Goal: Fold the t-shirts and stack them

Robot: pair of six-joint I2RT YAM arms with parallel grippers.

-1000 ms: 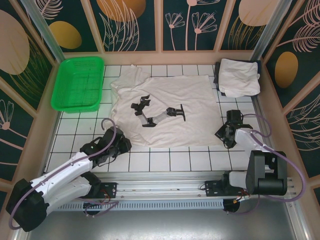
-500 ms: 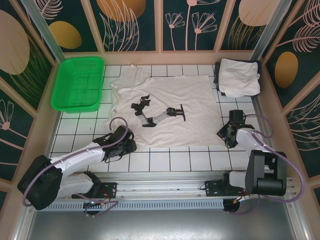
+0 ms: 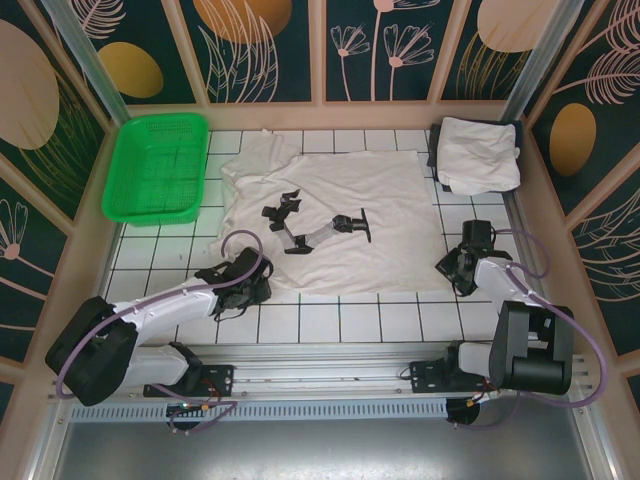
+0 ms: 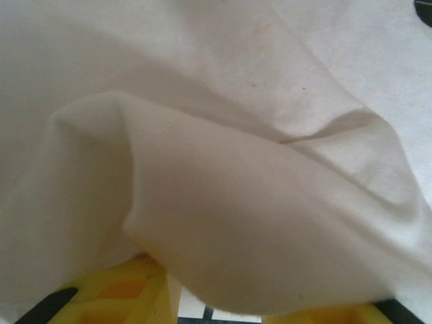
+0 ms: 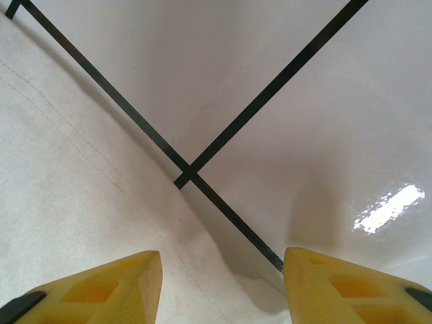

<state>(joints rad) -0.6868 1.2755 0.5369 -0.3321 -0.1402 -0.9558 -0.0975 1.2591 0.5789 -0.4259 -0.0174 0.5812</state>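
While the left gripper (image 3: 247, 286) sits on the corner of the flat t-shirt (image 3: 390, 190) that spreads out ahead of it, a lump of cloth covers its yellow tips, so I cannot tell if it pinches. The right gripper (image 5: 223, 260) is partly wide and holds nothing, with the t-shirt edge just under it.

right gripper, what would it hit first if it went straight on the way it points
The right gripper would probably meet the white tiled table first, right beside the t-shirt edge; depth unclear.
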